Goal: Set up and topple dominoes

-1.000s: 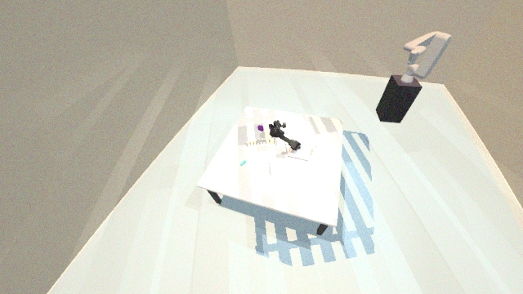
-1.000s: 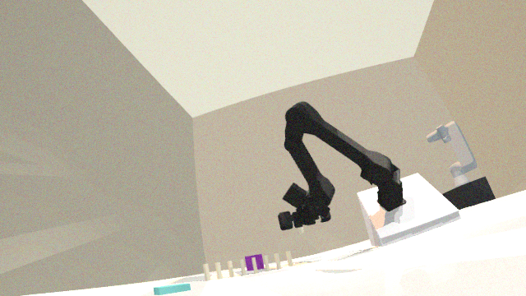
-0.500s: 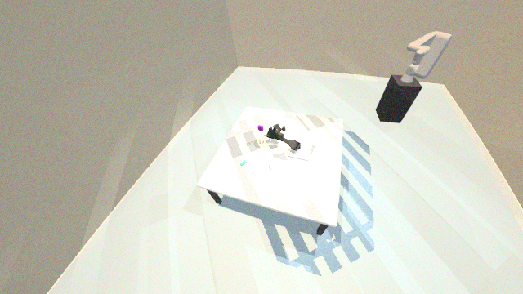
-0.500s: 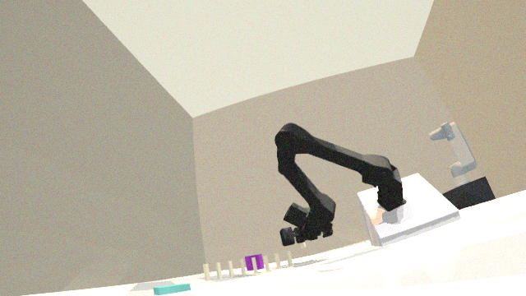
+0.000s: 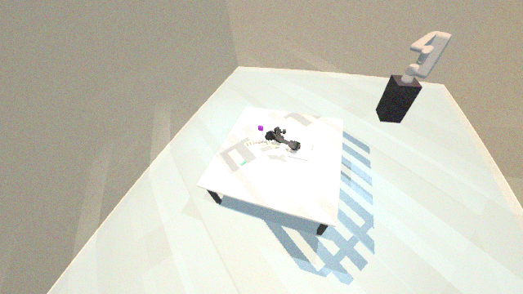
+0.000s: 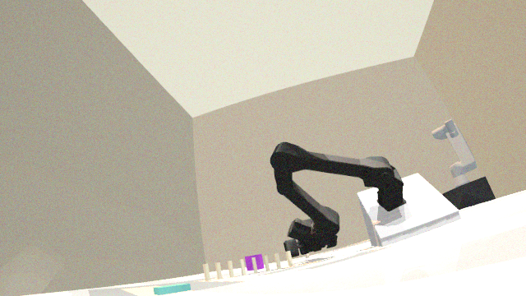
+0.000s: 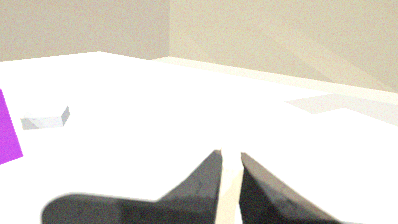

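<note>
A row of several thin cream dominoes (image 5: 255,143) (image 6: 231,269) stands upright on the white table (image 5: 286,184). The row's right end in the exterior view is the domino (image 6: 288,259) nearest the arm. My gripper (image 6: 308,251) (image 7: 231,159) is low over the table, a little to the right of that end in that view. It is shut on a cream domino (image 7: 229,187), which shows upright between the dark fingertips in the wrist view. Its lower end is hidden there, so I cannot tell whether it touches the table.
A purple cube (image 5: 261,128) (image 6: 249,262) (image 7: 7,132) stands behind the row. A teal block (image 5: 243,162) (image 6: 173,289) lies on the near side. A small grey block (image 7: 44,122) lies beyond the cube. A pale second arm stands on a black pedestal (image 5: 398,102) (image 6: 470,194) away from the table.
</note>
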Robot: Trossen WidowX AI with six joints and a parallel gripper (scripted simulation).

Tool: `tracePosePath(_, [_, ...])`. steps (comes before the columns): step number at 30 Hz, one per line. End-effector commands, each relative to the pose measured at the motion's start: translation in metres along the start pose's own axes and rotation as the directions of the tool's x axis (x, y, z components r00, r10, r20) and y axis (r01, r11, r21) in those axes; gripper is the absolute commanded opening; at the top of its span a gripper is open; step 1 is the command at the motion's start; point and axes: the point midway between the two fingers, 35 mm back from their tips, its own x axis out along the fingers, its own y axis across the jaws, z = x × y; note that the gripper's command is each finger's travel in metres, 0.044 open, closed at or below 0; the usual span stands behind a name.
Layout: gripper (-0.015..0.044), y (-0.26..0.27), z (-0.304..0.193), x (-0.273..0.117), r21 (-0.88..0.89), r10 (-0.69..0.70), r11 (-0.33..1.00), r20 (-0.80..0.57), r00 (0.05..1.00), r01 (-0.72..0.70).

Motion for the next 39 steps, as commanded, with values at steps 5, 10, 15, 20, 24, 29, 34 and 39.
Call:
tracePosePath(5, [0.0023,0.000,-0.002,0.000,0.004,0.001,1.000,0.004,1.000,-0.001])
tracePosePath(10, [0.0128,0.000,-0.002,0.000,0.004,0.001,1.000,0.004,1.000,-0.001])
tracePosePath(15, [0.0259,0.000,-0.002,0.000,0.004,0.001,1.000,0.004,1.000,-0.001])
tracePosePath(20, [0.0390,0.000,-0.002,0.000,0.004,0.001,1.000,0.004,1.000,-0.001])
tracePosePath(24, [0.0440,0.001,0.016,-0.001,0.003,0.001,1.000,0.003,1.000,-0.001])
tracePosePath(29, [0.0440,0.000,0.049,-0.004,0.000,0.003,1.000,0.005,1.000,-0.003])
tracePosePath(34, [0.0440,0.003,0.049,0.011,-0.080,-0.018,0.997,-0.036,0.999,0.015])
tracePosePath(39, [0.0440,0.010,0.058,0.053,-0.343,-0.084,0.939,-0.193,0.978,0.014])
